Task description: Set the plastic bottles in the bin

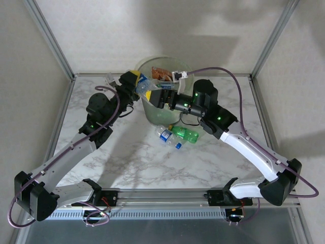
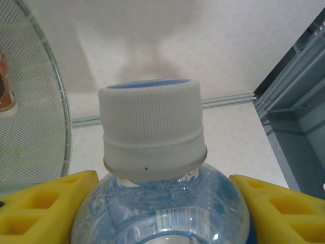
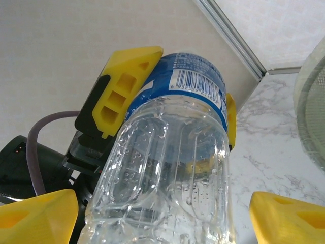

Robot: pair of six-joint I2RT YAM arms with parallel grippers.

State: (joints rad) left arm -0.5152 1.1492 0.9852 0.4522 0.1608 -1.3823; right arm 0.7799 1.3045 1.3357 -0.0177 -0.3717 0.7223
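Near the middle of the desk (image 1: 127,162), a green bottle (image 1: 187,134) and a clear bottle (image 1: 164,133) are lying on their sides, just in front of the bin (image 1: 150,114). Beyond them, by the bin's left rim, the left gripper (image 3: 177,96) is clamping the blue label of a held bottle (image 3: 167,168). Its clear base is facing the right arm and its cap end is pointing away, toward the desk's left edge. The right gripper (image 3: 162,211) is reaching leftward across the bin, fingers spread either side of that base.

Two bottles (image 1: 185,134) lie before the bin (image 1: 151,116); near table (image 1: 127,162) free.
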